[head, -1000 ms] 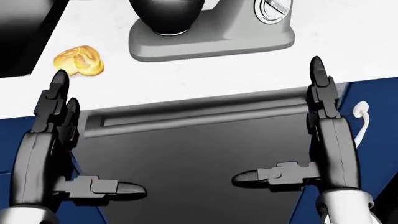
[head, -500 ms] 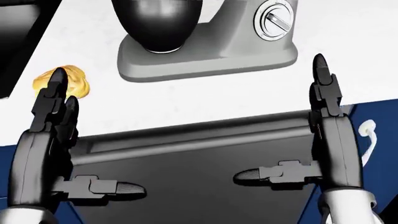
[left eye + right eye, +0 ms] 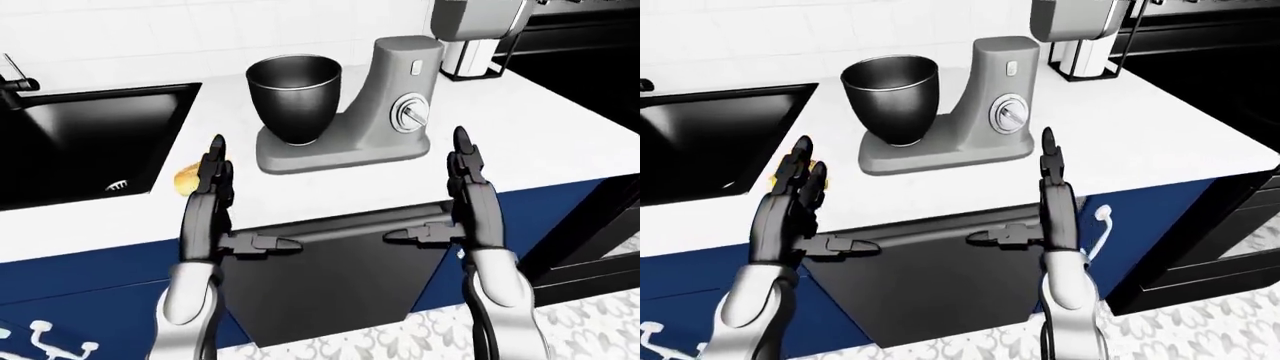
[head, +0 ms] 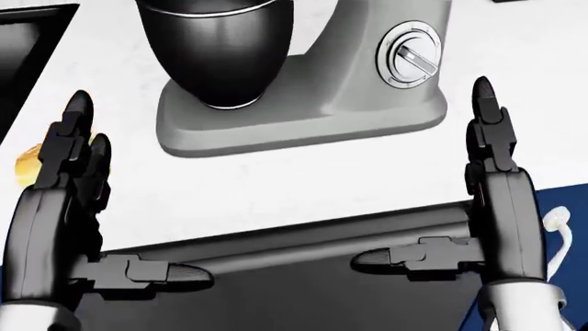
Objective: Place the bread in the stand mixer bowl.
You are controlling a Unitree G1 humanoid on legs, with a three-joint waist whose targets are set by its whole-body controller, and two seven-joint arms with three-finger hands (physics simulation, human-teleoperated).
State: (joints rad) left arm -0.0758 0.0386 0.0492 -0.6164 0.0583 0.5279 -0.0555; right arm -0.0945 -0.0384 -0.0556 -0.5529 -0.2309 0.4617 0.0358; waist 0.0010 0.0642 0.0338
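The bread [image 3: 186, 178] lies on the counter [image 3: 560, 142] just beyond the left hand [image 3: 212, 196] fingertips; both hands released, holding nothing, right hand [image 3: 468, 193] likewise; reach left, close all 3 fingers squarely, then lift toward the mixer bowl [image 3: 294, 97].

One bread [image 3: 186, 178], one stand mixer [image 3: 395, 105], one bowl [image 3: 293, 97], one sink [image 3: 90, 142].

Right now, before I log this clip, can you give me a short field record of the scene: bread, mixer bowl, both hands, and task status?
bread: small golden bread piece on the white countertop, between the black sink and the grey stand mixer, partly hidden behind the left hand
bowl: dark metal mixer bowl, upright on the mixer base, looks empty
left hand: open, raised, holding nothing
right hand: open, raised, holding nothing
task status: bread not grasped, not in bowl
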